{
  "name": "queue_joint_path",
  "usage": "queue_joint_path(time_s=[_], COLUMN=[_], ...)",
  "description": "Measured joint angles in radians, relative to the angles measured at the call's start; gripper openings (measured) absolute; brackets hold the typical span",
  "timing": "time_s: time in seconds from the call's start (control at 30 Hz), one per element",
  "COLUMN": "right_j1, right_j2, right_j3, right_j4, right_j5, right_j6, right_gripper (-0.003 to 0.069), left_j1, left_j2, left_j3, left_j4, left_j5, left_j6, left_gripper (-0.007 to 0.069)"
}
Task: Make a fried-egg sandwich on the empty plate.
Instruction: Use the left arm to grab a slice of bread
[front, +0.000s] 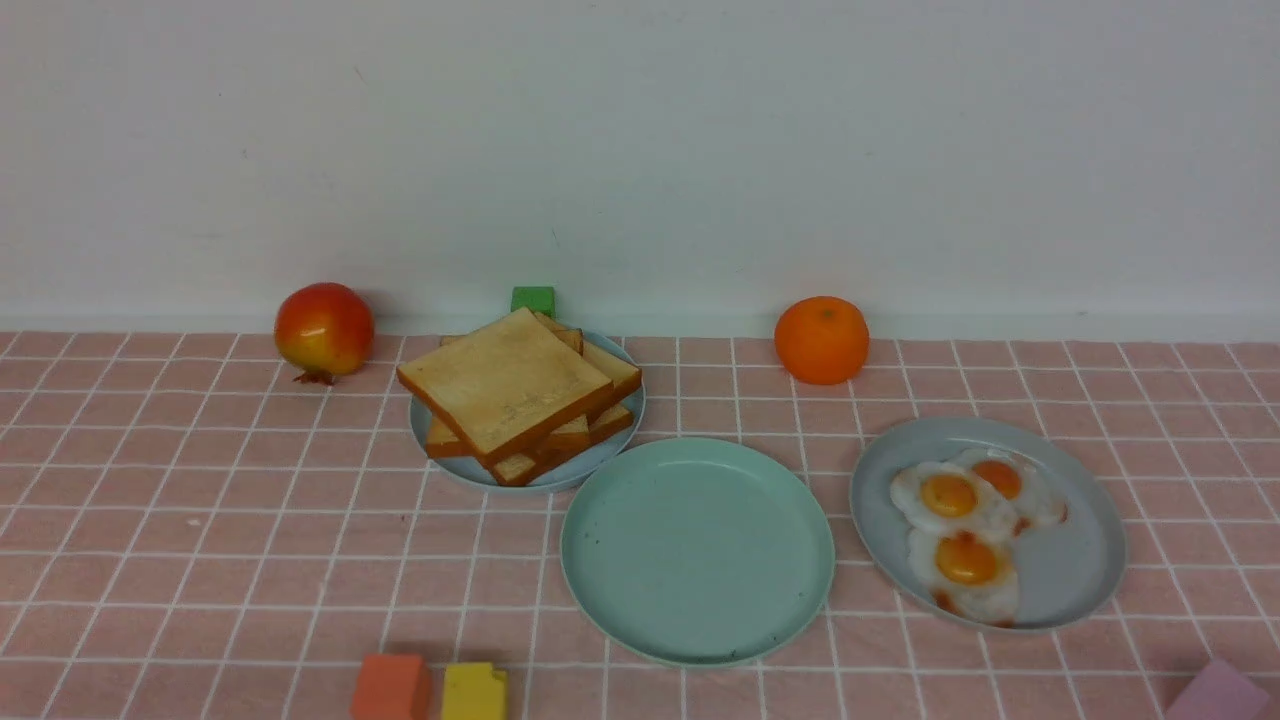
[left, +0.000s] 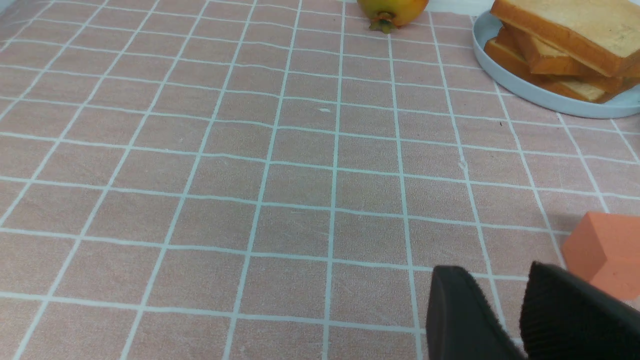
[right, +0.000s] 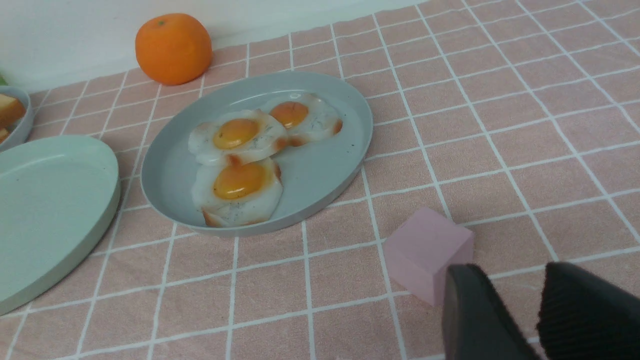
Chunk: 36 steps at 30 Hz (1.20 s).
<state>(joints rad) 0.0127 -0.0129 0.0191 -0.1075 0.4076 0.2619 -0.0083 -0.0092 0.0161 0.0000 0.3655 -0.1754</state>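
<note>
The left hand (left: 500, 274), fingers slightly spread and empty like the right hand (right: 515, 272), has the toast stack (left: 545, 62) well ahead of it (an orange block (left: 605, 255) sits just beside). I'd lift clear, pinch only the top slice (front: 505, 385) by its crusts, and carry it to the empty mint plate (front: 600, 560).

The tablecloth (front: 200, 520) is pink woven cloth, matt, faintly creased; the empty plate (front: 697, 550) looks smooth matt plastic, dark-specked; the grey plate (front: 1075, 570) on the right has a soft sheen; its fried eggs (front: 965, 535) are glossy, plastic-looking; the toast slices (front: 505, 385) are matt and fine-pored; the far-left pomegranate (front: 323, 330) shines; the near pink block (right: 425, 247) looks matt foam; the right gripper (right: 510, 275) has black ribbed pads (right: 585, 320).
</note>
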Motion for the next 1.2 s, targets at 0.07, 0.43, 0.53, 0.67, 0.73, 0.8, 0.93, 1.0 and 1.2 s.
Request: queue_joint_path(time_s=[0.07, 0.43, 0.53, 0.67, 0.73, 0.8, 0.93, 1.0, 1.2], right_j1=[0.0, 0.0, 0.0, 0.0, 0.0, 0.0, 0.0, 0.0, 0.0], right_j2=[0.0, 0.0, 0.0, 0.0, 0.0, 0.0, 0.0, 0.0, 0.0], right_j3=[0.0, 0.0, 0.0, 0.0, 0.0, 0.0, 0.0, 0.0, 0.0], right_j4=[0.0, 0.0, 0.0, 0.0, 0.0, 0.0, -0.006, -0.017, -0.034], right_j5=[0.0, 0.0, 0.0, 0.0, 0.0, 0.0, 0.0, 0.0, 0.0], right_j6=[0.0, 0.0, 0.0, 0.0, 0.0, 0.0, 0.0, 0.0, 0.0], right_gripper=[0.0239, 0.0239, 0.0239, 0.0239, 0.0239, 0.0239, 0.0239, 0.0239, 0.0239], left_j1=[0.0, 0.0, 0.0, 0.0, 0.0, 0.0, 0.0, 0.0, 0.0], left_j2=[0.0, 0.0, 0.0, 0.0, 0.0, 0.0, 0.0, 0.0, 0.0], left_j3=[0.0, 0.0, 0.0, 0.0, 0.0, 0.0, 0.0, 0.0, 0.0], left_j4=[0.0, 0.0, 0.0, 0.0, 0.0, 0.0, 0.0, 0.0, -0.005], left_j5=[0.0, 0.0, 0.0, 0.0, 0.0, 0.0, -0.001, -0.001, -0.001], left_j6=[0.0, 0.0, 0.0, 0.0, 0.0, 0.0, 0.0, 0.0, 0.0], left_gripper=[0.024, 0.024, 0.024, 0.024, 0.024, 0.024, 0.024, 0.024, 0.024])
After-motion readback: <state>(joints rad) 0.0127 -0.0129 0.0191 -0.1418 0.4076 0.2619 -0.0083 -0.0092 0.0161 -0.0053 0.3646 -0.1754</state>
